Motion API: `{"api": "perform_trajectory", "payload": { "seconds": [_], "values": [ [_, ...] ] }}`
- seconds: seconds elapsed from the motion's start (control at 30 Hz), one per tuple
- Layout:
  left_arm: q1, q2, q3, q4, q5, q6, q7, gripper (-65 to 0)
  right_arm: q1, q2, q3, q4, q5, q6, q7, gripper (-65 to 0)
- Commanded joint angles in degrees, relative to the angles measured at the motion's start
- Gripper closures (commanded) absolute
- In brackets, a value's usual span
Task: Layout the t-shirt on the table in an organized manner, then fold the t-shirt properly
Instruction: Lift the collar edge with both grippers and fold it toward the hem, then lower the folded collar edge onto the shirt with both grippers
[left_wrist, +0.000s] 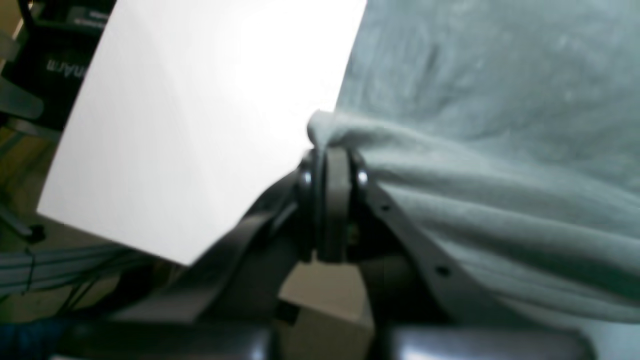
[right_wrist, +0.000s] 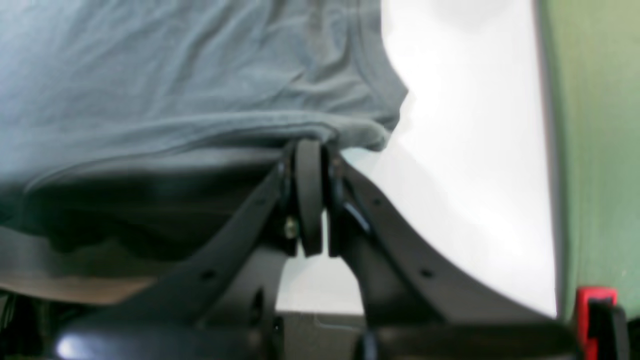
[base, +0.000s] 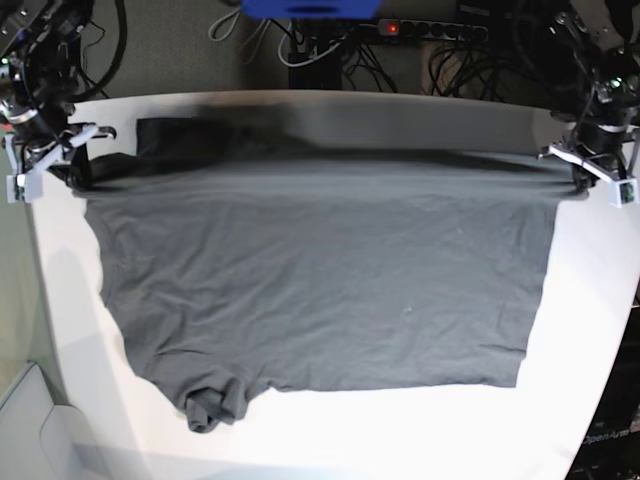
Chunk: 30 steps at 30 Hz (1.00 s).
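Both claws are pinching the t-shirt (base: 320, 270) taut across the worktop (base: 590, 330): left claw (base: 578, 180), right claw (base: 75, 160). A power strip (base: 420, 30) and cables (base: 300, 40) are lying behind.

A power strip (base: 425, 30) and tangled cables (base: 330, 45) lie behind.

Showing in stock: one dark charcoal-grey short-sleeved cloth t-shirt (base: 320, 280); one large smooth white tabletop with square corners (base: 590, 330); two black robot grippers, left gripper (base: 578, 176) and right gripper (base: 72, 160); one black power strip (base: 430, 30).
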Motion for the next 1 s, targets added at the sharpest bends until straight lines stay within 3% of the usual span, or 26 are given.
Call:
{"api": "perform_trajectory", "payload": {
  "seconds": [0.0, 0.27, 0.57, 0.83, 0.97],
  "values": [
    [-1.39, -0.87, -0.28, 0.64, 0.13, 0.4, -1.52, -0.2, 0.72, 0.74, -0.76, 0.7, 0.95, -0.21, 1.4, 0.0],
    [-7.99, -0.87, -0.19, -3.67, 0.13, 0.57, -1.52, -0.2, 5.38, 1.62, -4.8, -1.15, 0.95, -0.21, 1.4, 0.0],
    [-14.32, -0.96, -0.1, -8.59, 0.13, 0.92, -1.52, -0.2, 14.44, 4.61, -5.06, -9.32, -6.08, -0.21, 1.67, 0.0],
    [-21.44, -1.23, -0.02, -14.75, 0.13, 0.92, -1.43, -0.2, 20.86, 4.79, -5.06, -15.12, -11.1, -0.21, 1.93, 0.0],
    [-22.93, -1.31, 3.33, -16.15, 0.21, 1.01, -1.78, -0.2, 23.23, 4.87, -5.15, -17.85, -11.62, -0.21, 2.02, 0.0]
  ]
}}
